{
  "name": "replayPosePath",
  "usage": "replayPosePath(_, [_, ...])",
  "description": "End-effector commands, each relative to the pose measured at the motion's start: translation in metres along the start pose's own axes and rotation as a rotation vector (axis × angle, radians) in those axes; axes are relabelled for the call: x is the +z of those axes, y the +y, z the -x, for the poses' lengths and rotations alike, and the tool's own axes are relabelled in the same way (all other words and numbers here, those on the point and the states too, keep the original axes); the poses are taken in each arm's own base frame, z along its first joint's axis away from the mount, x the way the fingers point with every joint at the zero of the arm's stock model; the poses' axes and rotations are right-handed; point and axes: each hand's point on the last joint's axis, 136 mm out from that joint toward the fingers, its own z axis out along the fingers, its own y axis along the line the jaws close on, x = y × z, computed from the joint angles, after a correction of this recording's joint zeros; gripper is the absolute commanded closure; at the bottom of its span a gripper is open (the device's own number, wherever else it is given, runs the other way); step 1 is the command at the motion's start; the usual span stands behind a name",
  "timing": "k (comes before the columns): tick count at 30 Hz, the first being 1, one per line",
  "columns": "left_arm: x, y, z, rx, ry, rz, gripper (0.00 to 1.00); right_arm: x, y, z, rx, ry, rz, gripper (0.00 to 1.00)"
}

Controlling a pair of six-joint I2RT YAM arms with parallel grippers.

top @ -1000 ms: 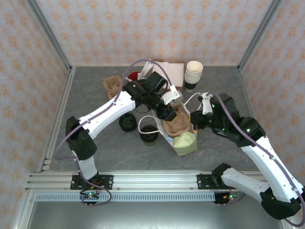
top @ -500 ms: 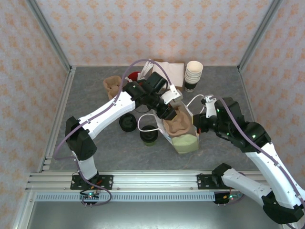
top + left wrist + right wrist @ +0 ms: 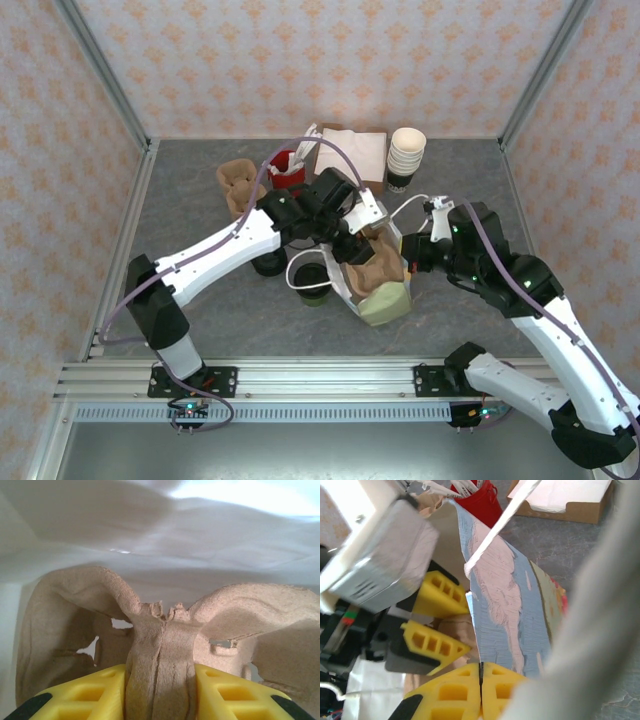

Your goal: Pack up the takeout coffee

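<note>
The coffee [image 3: 313, 287], a small dark-sided cup with a round black lid, is standing upright on the grey table [image 3: 200, 210], its lid on. It is sitting outside the bag [image 3: 385, 302], just left of it, with the bag's white handle [image 3: 292, 272] looping around it.

Overhead, plus wrist close-ups at bag [image 3: 386, 301]

Grey table [image 3: 200, 215], paper bag [image 3: 385, 300] standing under the left gripper [image 3: 356, 245], takeout coffee [image 3: 313, 284] and black lid [image 3: 266, 264] just left of it, cup stack [image 3: 406, 158], napkin box [image 3: 352, 152] beyond.
</note>
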Motion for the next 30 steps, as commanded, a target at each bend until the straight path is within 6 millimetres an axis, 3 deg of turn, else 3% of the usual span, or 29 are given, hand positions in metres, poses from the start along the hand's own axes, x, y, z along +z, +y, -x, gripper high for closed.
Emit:
replayPosePath(1, [-0.013, -0.004, 0.015, 0.096, -0.078, 0.051, 0.64, 0.003, -0.004, 0.010, 0.059, -0.052, -0.020, 1.00])
replayPosePath(14, [0.003, -0.003, -0.002, 0.205, 0.028, 0.133, 0.64, 0.006, 0.008, 0.017, 0.081, -0.053, 0.030, 1.00])
replayPosePath(30, [0.024, 0.007, -0.007, 0.231, 0.063, 0.150, 0.64, 0.005, 0.015, 0.013, 0.064, -0.037, 0.071, 1.00])
